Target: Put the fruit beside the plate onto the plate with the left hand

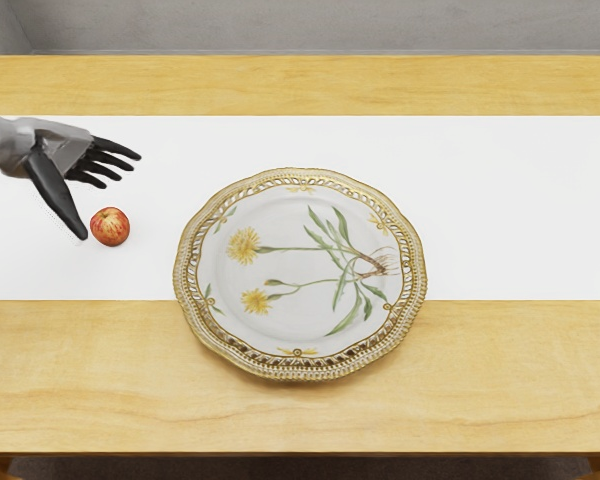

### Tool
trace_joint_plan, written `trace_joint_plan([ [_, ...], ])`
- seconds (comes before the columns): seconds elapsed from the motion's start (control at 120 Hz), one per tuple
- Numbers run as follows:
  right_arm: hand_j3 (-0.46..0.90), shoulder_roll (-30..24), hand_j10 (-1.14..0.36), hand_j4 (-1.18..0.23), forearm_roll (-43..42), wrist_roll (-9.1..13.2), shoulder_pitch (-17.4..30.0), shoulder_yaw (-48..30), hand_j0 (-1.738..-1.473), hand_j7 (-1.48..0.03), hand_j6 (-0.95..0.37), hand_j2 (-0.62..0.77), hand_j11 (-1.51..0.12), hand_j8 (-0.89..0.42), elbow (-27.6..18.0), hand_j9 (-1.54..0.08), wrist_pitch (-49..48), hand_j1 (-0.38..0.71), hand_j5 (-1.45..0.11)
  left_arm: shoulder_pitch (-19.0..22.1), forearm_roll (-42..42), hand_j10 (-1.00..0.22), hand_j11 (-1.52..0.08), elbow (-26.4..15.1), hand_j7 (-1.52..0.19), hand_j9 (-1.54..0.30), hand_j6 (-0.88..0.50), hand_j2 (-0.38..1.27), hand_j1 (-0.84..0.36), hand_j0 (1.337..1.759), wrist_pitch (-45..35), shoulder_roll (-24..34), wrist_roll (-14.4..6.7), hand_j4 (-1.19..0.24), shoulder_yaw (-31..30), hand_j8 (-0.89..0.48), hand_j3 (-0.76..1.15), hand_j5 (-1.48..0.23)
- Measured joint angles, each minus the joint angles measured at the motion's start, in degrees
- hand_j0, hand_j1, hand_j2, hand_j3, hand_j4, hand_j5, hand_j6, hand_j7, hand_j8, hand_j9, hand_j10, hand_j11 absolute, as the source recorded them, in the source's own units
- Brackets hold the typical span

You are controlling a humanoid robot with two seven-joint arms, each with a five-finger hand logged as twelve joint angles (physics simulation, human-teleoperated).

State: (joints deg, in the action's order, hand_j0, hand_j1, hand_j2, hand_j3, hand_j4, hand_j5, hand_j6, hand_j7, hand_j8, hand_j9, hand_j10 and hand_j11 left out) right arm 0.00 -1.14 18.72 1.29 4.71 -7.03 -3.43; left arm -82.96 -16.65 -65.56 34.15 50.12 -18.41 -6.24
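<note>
L hand (75, 165), fingers spread and holding nothing, hovers near apple (110, 226) on white runner (500, 200), beside flowered plate (300, 272)

There are no words, numbers or signs to read here. The plate (298, 362) has painted yellow flowers on it, but no letters.

Glossy porcelain plate (300, 273) — matt wooden table (300, 380)

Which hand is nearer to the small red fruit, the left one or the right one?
Left. The left hand is just left of the fruit, fingers spread; the right hand is not in view.
</note>
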Motion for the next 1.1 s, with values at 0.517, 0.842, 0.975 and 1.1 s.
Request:
trace_joint_plan([
  [0.517, 0.0, 0.0, 0.0, 0.0, 0.0, 0.0, 0.0, 0.0, -1.658, 0.0, 0.0, 0.0, 0.0, 0.0, 0.0, 0.0, 0.0, -0.35, 0.0, -3.8, 2.0, -0.15, -0.19, -2.4, -0.19, -0.19, -0.15, 0.03, 0.18, 1.658, -37.2, -15.6, 8.0, -0.15, -25.1, -0.15, 0.0, -0.19],
  [0.842, 0.0, 0.0, 0.0, 0.0, 0.0, 0.0, 0.0, 0.0, -1.658, 0.0, 0.0, 0.0, 0.0, 0.0, 0.0, 0.0, 0.0, -0.35, 0.0, -6.2, 4.4, -0.19, -0.25, -6.0, -0.25, -0.25, -0.19, 0.04, 0.12, 1.658, -48.9, -19.2, 8.1, -0.19, -33.7, -0.19, 0.0, -0.25],
  [0.975, 0.0, 0.0, 0.0, 0.0, 0.0, 0.0, 0.0, 0.0, -1.658, 0.0, 0.0, 0.0, 0.0, 0.0, 0.0, 0.0, 0.0, -0.35, 0.0, -6.6, 5.9, -0.21, -0.27, -9.1, -0.27, -0.27, -0.21, 0.04, 0.1, 1.658, -57.7, -19.9, 8.1, -0.21, -36.7, -0.21, 0.0, -0.27],
  [1.1, 0.0, 0.0, 0.0, 0.0, 0.0, 0.0, 0.0, 0.0, -1.658, 0.0, 0.0, 0.0, 0.0, 0.0, 0.0, 0.0, 0.0, -0.35, 0.0, -6.4, 6.4, -0.21, -0.28, -10.7, -0.28, -0.28, -0.22, 0.04, 0.09, 1.658, -62.0, -20.4, 8.1, -0.21, -38.0, -0.22, 0.0, -0.28],
])
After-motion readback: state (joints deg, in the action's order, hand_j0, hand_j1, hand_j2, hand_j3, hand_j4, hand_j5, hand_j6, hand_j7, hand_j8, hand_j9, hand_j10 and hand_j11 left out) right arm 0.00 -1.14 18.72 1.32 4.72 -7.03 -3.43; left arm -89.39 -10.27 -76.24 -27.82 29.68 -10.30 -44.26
